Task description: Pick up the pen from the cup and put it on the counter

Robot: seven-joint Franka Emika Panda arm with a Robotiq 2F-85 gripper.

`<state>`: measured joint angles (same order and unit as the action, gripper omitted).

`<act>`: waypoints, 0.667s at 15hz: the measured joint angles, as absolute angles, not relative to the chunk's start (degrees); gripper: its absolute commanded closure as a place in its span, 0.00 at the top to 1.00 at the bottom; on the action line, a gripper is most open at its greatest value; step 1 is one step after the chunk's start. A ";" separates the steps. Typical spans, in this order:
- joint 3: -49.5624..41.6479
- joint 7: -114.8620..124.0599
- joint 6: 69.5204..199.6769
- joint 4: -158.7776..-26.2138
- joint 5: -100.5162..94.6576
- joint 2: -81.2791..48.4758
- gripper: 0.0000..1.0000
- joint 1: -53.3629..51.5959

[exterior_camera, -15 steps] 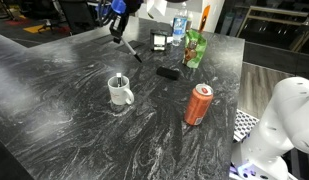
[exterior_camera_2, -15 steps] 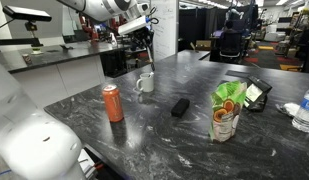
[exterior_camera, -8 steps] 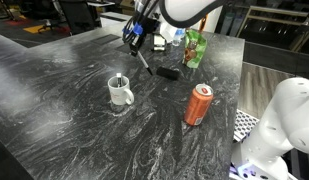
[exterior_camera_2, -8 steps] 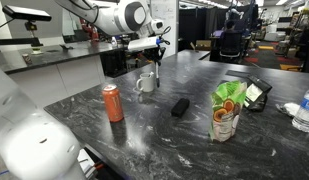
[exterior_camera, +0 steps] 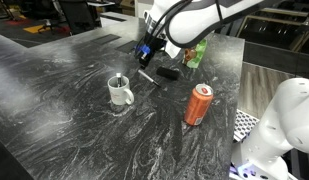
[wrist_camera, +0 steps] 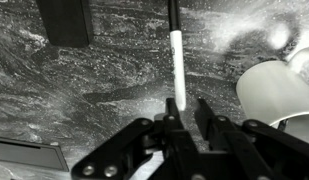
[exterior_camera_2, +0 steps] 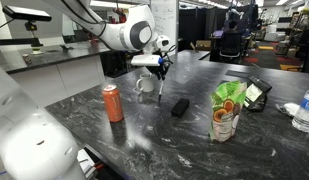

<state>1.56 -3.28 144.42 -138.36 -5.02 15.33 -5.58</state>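
The cup [exterior_camera: 120,93] stands upright on the counter [exterior_camera: 54,120], and the pen [exterior_camera: 149,76] is out of it. In this exterior view the pen hangs just to the right of the cup, its top end above the cup's rim, slanting down toward the stone. The gripper [exterior_camera: 144,57] is opening at its upper end. Whether the lower tip touches the counter I cannot tell. The pen looks light, thin and stiff, with a smooth round barrel, so I judge that it can swivel or slip in the pinch and will roll once freed. A hold near the end lets it swing; one nearer the middle would steady it. In the wrist view the jaws are wider than the pen [wrist_camera: 177,70], which runs straight out from the gripper [wrist_camera: 180,118] over the veined stone, with the cup [wrist_camera: 279,95] off to the right. The arm reaches in from beyond the cup, wrist bent so the fingers point down at the counter. In an exterior view the gripper [exterior_camera_2: 160,67] sits just right of the cup [exterior_camera_2: 145,84], a little above its rim. Farther right of the cup lie a black block [exterior_camera: 167,73], near the pen, and an orange can [exterior_camera: 199,104], well apart from it.
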 measured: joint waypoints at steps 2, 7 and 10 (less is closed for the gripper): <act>2.24 -2.03 144.51 -138.54 -5.10 15.42 0.69 -5.58; 5.70 1.24 144.03 -137.83 -4.79 17.60 1.00 -6.54; 5.51 -1.74 142.57 -136.74 4.13 18.91 1.00 -10.15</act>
